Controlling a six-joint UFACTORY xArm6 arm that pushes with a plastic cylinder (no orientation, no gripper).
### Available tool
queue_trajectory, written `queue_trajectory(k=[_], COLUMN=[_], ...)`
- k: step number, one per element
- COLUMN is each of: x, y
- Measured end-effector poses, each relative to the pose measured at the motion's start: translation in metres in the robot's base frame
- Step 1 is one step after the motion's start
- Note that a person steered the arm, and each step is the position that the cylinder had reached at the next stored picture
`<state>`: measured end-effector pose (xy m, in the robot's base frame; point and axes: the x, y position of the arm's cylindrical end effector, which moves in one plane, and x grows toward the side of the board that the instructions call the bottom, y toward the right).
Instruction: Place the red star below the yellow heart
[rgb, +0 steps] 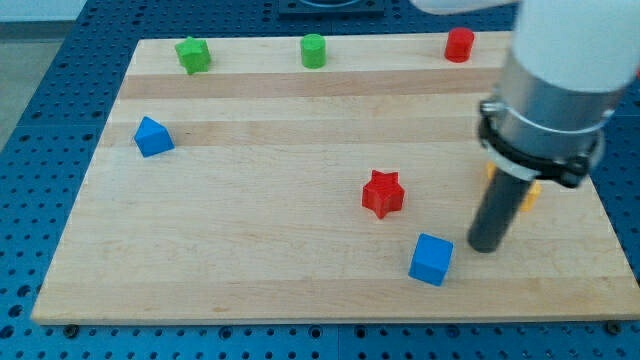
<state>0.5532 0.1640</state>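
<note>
The red star (382, 193) lies on the wooden board (300, 150), right of centre. My tip (486, 246) rests on the board to the star's lower right, apart from it, and just right of a blue cube (431, 259). A yellow-orange block (528, 195) shows only in slivers behind the rod, at the view's right; its shape cannot be made out.
A green star (193, 54), a green cylinder (314, 50) and a red cylinder (459, 44) stand along the board's top edge. A blue block (152, 136) lies at the left. The arm's grey and white body (560, 80) covers the upper right.
</note>
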Motion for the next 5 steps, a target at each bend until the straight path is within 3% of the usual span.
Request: queue_trajectory(k=[2,5], x=[0.038,0.039], y=[-0.004,-0.035])
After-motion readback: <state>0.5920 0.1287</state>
